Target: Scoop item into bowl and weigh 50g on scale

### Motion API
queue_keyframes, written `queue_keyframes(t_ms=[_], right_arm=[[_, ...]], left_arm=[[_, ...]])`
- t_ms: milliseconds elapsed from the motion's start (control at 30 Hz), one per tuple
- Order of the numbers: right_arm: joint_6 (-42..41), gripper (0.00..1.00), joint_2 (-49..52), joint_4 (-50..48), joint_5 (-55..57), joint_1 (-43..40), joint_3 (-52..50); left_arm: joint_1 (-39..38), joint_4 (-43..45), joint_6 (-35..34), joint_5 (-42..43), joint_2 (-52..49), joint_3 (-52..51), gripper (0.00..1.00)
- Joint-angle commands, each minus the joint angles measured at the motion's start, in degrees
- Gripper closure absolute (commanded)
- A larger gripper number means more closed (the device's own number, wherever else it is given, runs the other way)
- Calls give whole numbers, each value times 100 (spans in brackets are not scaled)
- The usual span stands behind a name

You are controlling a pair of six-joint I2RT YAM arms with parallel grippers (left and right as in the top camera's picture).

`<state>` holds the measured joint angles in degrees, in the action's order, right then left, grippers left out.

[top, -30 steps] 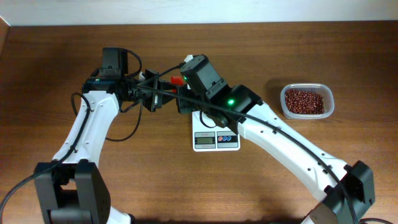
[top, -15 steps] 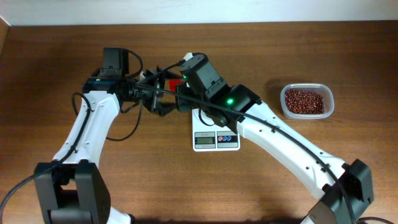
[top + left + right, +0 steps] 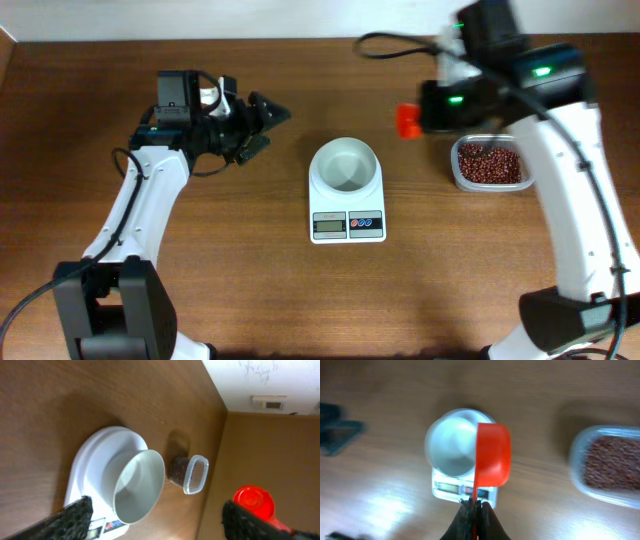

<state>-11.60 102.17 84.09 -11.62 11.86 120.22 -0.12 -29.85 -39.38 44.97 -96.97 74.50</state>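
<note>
Right claw (image 3: 474, 506) pinches the scoop (image 3: 492, 455) by its thin handle near the beans (image 3: 488, 163) at the worktop (image 3: 220, 290) right edge, left claw (image 3: 263, 128) spread, empty — digging could twist the scoop, scattering beans short of the bowl (image 3: 344, 165) on the scale (image 3: 347, 226).

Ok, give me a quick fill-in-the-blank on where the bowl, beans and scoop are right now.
1. The empty white bowl sits on the ___.
2. The right gripper holds a ___ scoop.
3. The beans lie in a clear plastic ___.
4. The left gripper is ___ and holds nothing.
Missing words: scale; red; tub; open.
</note>
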Motion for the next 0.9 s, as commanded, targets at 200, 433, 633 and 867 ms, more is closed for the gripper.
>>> queue_keyframes(t_ms=[200, 433, 633, 867], right_arm=[[1169, 96, 422, 833, 935, -1862, 92], [1484, 96, 1309, 798, 931, -2496, 87], [1486, 96, 1980, 758, 935, -2544, 85], [1484, 96, 2079, 557, 933, -2544, 63]], left_arm=[[-247, -496, 2347, -881, 79, 616, 100], [-1698, -1853, 3307, -2887, 70, 2114, 100], [-2695, -2013, 3305, -4030, -407, 2111, 100], [-2999, -2013, 3303, -4026, -1191, 2111, 100]])
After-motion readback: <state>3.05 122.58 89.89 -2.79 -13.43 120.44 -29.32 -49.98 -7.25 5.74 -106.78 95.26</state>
